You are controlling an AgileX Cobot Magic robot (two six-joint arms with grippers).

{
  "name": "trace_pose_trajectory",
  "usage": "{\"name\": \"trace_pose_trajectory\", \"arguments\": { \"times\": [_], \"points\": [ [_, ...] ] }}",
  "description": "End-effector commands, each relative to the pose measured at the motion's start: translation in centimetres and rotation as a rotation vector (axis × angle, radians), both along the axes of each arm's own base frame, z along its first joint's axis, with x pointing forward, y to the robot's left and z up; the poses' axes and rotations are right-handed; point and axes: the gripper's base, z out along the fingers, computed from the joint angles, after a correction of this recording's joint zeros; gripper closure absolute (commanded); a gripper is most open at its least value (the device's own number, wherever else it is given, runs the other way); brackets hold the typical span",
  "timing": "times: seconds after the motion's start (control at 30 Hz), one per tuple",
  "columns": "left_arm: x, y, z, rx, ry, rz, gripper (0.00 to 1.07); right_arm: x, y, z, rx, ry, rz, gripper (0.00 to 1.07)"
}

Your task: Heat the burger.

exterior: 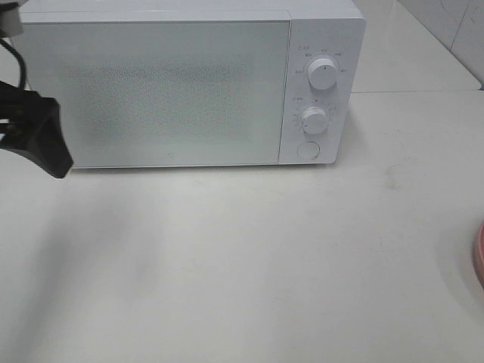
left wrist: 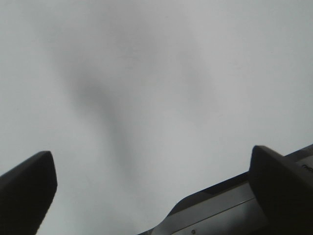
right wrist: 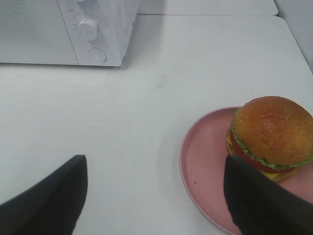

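The right gripper (right wrist: 154, 196) is spread wide and holds nothing; its two dark fingers (right wrist: 49, 203) frame the bare white tabletop (right wrist: 122, 127) in the right wrist view. Just beyond the fingers, the burger (right wrist: 271, 137) sits upright on a round pink plate (right wrist: 205, 161), placed toward one side of the plate and not touched by the gripper. In the exterior high view only a thin sliver of the plate rim (exterior: 479, 261) shows at the right edge, and the burger itself is out of frame. The left gripper (left wrist: 151, 188) is likewise spread wide and empty, with its fingers (left wrist: 27, 191) hanging over plain white surface; in the exterior high view it appears as a dark body (exterior: 41, 136) at the left edge, in front of the left end of the microwave. The white microwave (exterior: 189, 83) stands at the far side of the table, door (exterior: 159, 94) closed, with two round knobs (exterior: 324, 73) and a round button (exterior: 307, 150) on its right-hand panel
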Motion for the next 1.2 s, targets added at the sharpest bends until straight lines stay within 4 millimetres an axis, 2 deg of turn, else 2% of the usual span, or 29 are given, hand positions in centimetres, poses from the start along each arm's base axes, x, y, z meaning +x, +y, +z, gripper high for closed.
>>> {"name": "trace_pose_trajectory", "arguments": {
  "times": [0.03, 0.07, 0.1, 0.13, 0.3, 0.37, 0.47, 0.53, 0.57, 0.6, 0.67, 0.73, 0.83, 0.9, 0.93, 1.0, 1.1, 1.17, 1.2],
  "points": [
    [-0.6, 1.6, 0.6, 0.010, 0.001, 0.046, 0.06, -0.3, 0.0, 0.0, 0.005, -0.037, -0.005, 0.32],
    [-1.0, 2.7, 1.0, 0.009, -0.009, 0.088, 0.06, -0.3, 0.0, 0.0, 0.005, -0.037, -0.005, 0.32],
    [-1.0, 2.7, 1.0, 0.009, -0.009, 0.088, 0.06, -0.3, 0.0, 0.0, 0.005, -0.037, -0.005, 0.32],
    [-1.3, 3.6, 1.4, 0.003, -0.020, 0.131, 0.06, -0.3, 0.0, 0.0, 0.005, -0.037, -0.005, 0.32],
    [-2.4, 5.0, 1.7, 0.004, -0.035, 0.186, 0.06, -0.3, 0.0, 0.0, 0.005, -0.037, -0.005, 0.32],
    [-3.9, 5.9, 1.5, 0.009, -0.040, 0.216, 0.06, -0.3, 0.0, 0.0, 0.005, -0.037, -0.005, 0.32],
    [-4.4, 6.0, 1.5, 0.012, -0.042, 0.219, 0.06, -0.3, 0.0, 0.0, 0.005, -0.037, -0.005, 0.32],
    [-5.7, 6.2, 1.4, 0.023, -0.051, 0.217, 0.06, -0.3, 0.0, 0.0, 0.005, -0.037, -0.005, 0.32],
    [-5.7, 6.2, 1.4, 0.023, -0.051, 0.217, 0.06, -0.3, 0.0, 0.0, 0.005, -0.037, -0.005, 0.32],
    [-6.7, 6.4, 1.5, 0.030, -0.066, 0.220, 0.06, -0.3, 0.0, 0.0, 0.005, -0.037, -0.005, 0.32],
    [-7.2, 6.5, 1.3, 0.039, -0.067, 0.224, 0.06, -0.3, 0.0, 0.0, 0.005, -0.037, -0.005, 0.32],
    [-9.4, 6.9, 1.2, 0.063, -0.092, 0.260, 0.06, -0.3, 0.0, 0.0, 0.005, -0.037, -0.005, 0.32],
    [-9.9, 7.0, 1.2, 0.063, -0.103, 0.264, 0.06, -0.3, 0.0, 0.0, 0.005, -0.037, -0.005, 0.32],
    [-11.6, 7.1, 1.1, 0.063, -0.137, 0.262, 0.06, -0.3, 0.0, 0.0, 0.005, -0.037, -0.005, 0.32],
    [-11.6, 7.1, 1.1, 0.063, -0.137, 0.262, 0.06, -0.3, 0.0, 0.0, 0.005, -0.037, -0.005, 0.32],
    [-13.6, 7.3, 1.0, 0.055, -0.188, 0.261, 0.06, -0.3, 0.0, 0.0, 0.005, -0.037, -0.005, 0.32],
    [-14.2, 7.3, 1.0, 0.054, -0.201, 0.260, 0.06, -0.3, 0.0, 0.0, 0.005, -0.037, -0.005, 0.32],
    [-16.1, 7.5, 0.4, 0.054, -0.262, 0.262, 0.06, -0.3, 0.0, 0.0, 0.005, -0.037, -0.005, 0.32],
    [-16.1, 7.5, 0.4, 0.054, -0.262, 0.262, 0.06, -0.3, 0.0, 0.0, 0.005, -0.037, -0.005, 0.32]
  ]
}}
